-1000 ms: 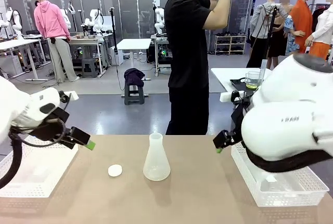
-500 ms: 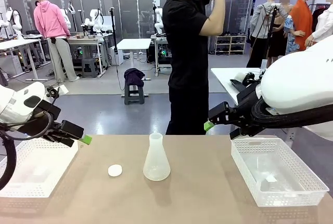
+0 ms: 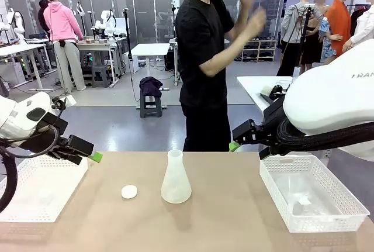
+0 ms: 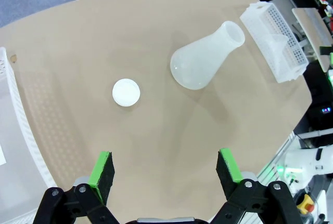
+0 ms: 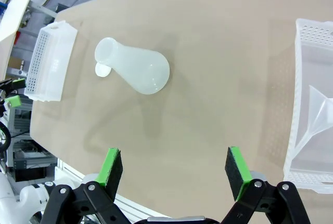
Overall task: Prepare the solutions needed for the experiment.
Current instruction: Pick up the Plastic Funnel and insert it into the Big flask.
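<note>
A frosted conical flask stands upright mid-table; I cannot tell if anything is in it. It also appears in the left wrist view and the right wrist view. A small white round cap lies to its left. The pale yellow-green solutions are out of view. My left gripper hovers open above the table's left part. My right gripper hangs open above the right part, empty.
A white mesh basket at the right holds a clear funnel. Another white basket sits at the left. A person in black stands beyond the far edge, hands raised.
My right arm has lifted and drawn back from the camera, its gripper now higher near the far edge. The left gripper shifted slightly left. The person turned and brought both hands forward.
</note>
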You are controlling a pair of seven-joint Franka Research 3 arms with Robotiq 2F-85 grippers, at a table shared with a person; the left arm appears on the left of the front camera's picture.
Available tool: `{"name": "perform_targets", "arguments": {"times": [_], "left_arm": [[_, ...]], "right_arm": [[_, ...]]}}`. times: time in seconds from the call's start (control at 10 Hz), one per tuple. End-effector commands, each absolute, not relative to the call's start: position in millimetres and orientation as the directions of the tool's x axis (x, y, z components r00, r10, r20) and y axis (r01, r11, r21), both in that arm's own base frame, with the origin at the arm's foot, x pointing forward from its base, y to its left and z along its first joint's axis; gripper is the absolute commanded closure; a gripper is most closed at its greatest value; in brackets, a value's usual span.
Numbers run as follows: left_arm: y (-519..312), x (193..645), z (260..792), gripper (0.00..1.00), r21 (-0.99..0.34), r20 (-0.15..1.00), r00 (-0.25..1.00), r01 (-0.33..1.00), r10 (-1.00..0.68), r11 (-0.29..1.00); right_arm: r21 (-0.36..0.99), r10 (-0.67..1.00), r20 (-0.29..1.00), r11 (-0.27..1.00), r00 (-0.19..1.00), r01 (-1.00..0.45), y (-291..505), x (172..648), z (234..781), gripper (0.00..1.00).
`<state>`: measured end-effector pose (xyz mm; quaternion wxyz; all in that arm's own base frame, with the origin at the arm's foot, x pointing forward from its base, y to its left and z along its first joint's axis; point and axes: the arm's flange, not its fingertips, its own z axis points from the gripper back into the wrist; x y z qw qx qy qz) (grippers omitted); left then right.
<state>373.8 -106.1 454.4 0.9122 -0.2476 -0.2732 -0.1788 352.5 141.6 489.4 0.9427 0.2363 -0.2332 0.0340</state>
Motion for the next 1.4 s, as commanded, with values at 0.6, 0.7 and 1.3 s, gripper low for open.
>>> {"name": "perform_targets", "arguments": {"times": [0.6, 0.7, 1.3], "left_arm": [[-65.0, 345.0, 467.6, 0.00, -0.923, 0.356, 0.879, 0.278, 0.316, 0.267], [-63.9, 345.3, 465.8, 0.00, -0.942, 0.332, 0.883, 0.291, 0.332, 0.167], [-80.4, 340.1, 461.0, 0.00, -0.972, 0.233, 0.943, 0.220, 0.238, 0.081]], "right_arm": [[0.921, -0.331, 0.137, 0.390, 0.934, 0.003, 98.9, 333.0, 496.3, 0.00], [0.947, -0.321, 0.083, 0.320, 0.944, 0.026, 99.5, 332.9, 492.2, 0.00], [0.979, -0.331, 0.001, 0.191, 0.944, 0.066, 103.3, 354.2, 494.7, 0.00]]}}
